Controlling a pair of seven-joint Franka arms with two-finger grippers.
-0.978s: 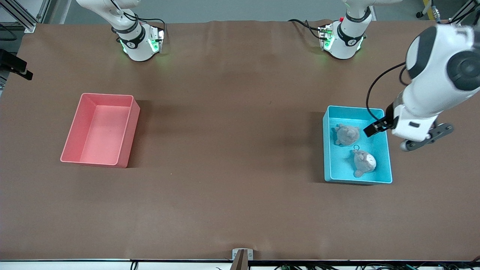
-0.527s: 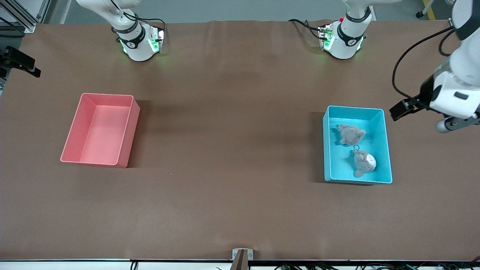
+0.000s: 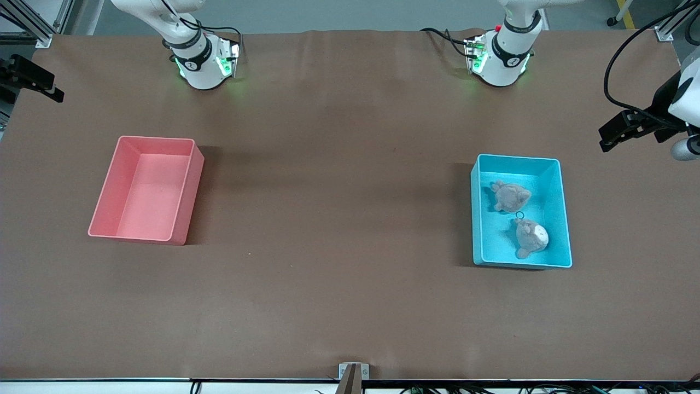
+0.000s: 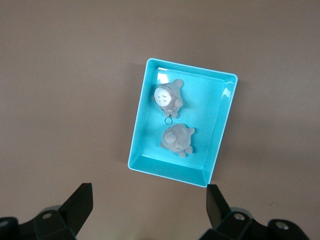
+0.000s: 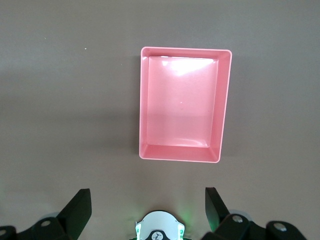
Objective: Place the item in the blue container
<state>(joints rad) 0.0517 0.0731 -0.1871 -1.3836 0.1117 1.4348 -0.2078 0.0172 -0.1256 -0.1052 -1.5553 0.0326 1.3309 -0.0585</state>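
Note:
The blue container (image 3: 563,219) stands toward the left arm's end of the table. Two grey plush toys lie inside it: one (image 3: 509,196) farther from the front camera, the other (image 3: 531,236) with a pale face nearer. The left wrist view looks down on the same container (image 4: 225,115) and both toys (image 4: 167,96) (image 4: 177,140). My left gripper (image 4: 149,200) hangs high and open, holding nothing, over bare table beside the container. My right gripper (image 5: 147,200) is open and holds nothing, high above its own base.
A pink-red bin (image 3: 104,213) with nothing in it stands toward the right arm's end of the table; it also shows in the right wrist view (image 5: 180,155). Brown table cover lies between the two bins. The arm bases (image 3: 202,60) (image 3: 500,57) stand along the table's edge.
My left arm has risen and drawn away from above the blue container toward the table's end. Both toys stay in the container. The right arm's hand shifted slightly.

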